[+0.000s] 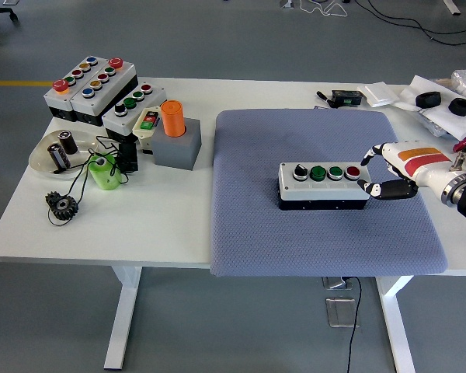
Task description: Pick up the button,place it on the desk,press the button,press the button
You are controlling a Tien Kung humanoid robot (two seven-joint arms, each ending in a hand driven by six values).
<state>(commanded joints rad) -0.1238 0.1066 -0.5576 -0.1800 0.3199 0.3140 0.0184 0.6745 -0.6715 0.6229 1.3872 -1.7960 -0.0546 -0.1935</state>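
The grey button box [324, 185] lies flat on the blue-grey mat [318, 241], with a black knob, two green buttons and a red button [352, 172] in a row on top. My right hand [366, 174] sits at the box's right end. Its white fingers [373, 154] curl down just right of the red button, while the black thumb [377, 189] lies against the box's right end. The hand holds nothing and the box rests on the mat. My left arm is out of the picture.
At the back left stand several more button boxes [101, 85], an orange cylinder in a grey block [175, 136], a green cup [105, 171], a dish with batteries [58, 151] and a black gear [62, 206]. Small black and white items [419, 97] lie at the back right.
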